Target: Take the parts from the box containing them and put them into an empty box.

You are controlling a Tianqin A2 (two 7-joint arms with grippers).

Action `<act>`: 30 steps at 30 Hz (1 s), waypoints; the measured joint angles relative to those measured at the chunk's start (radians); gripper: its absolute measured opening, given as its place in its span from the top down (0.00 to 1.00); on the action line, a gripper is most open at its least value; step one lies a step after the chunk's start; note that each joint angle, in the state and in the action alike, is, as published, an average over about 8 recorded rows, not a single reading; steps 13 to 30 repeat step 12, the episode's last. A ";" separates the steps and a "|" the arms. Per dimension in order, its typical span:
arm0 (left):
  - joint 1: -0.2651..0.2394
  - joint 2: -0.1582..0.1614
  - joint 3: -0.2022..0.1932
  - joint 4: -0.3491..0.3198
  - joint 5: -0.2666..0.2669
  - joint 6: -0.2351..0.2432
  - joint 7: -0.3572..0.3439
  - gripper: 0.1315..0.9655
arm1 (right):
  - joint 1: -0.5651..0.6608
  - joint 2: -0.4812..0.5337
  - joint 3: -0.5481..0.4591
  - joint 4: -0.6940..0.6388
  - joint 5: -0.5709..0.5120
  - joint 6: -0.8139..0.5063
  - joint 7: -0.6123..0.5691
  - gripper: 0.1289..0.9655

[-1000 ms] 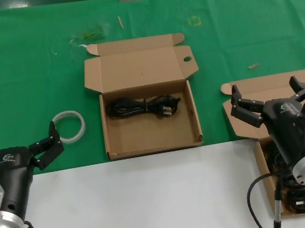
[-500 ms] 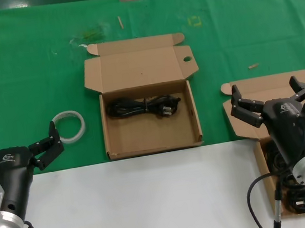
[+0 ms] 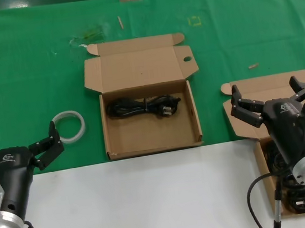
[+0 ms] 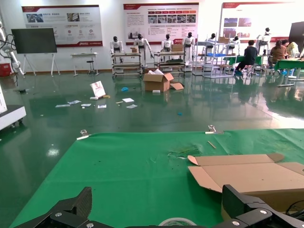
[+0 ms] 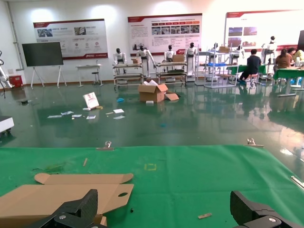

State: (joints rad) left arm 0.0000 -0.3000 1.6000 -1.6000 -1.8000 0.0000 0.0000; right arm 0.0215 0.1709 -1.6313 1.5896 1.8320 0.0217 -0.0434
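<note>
The carton with a round hole in its lid [image 3: 149,134] lies open at the table's middle. One bundled black cable [image 3: 145,106] lies at its far side. The plain-lid carton [image 3: 274,83] is at the right edge. More black cables [image 3: 295,203] show in it under my right arm. My right gripper [image 3: 268,94] is open and empty, above that carton's near-lid part. My left gripper [image 3: 19,138] is open and empty at the left front, next to the white ring [image 3: 69,126]. In the right wrist view the holed lid [image 5: 61,194] shows beyond my open right gripper [image 5: 166,206].
Green cloth [image 3: 35,67] covers the far table, and a white surface [image 3: 140,199] covers the front. A small wood chip [image 3: 253,66] lies right of the middle carton. In the left wrist view my left gripper [image 4: 159,209] faces the ring [image 4: 176,222] and the lid [image 4: 247,173].
</note>
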 joint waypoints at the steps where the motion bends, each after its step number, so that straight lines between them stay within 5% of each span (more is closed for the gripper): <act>1: 0.000 0.000 0.000 0.000 0.000 0.000 0.000 0.00 | 0.000 0.000 0.000 0.000 0.000 0.000 0.000 0.00; 30: 0.000 0.000 0.000 0.000 0.000 0.000 0.000 0.00 | 0.000 0.000 0.000 0.000 0.000 0.000 0.000 0.00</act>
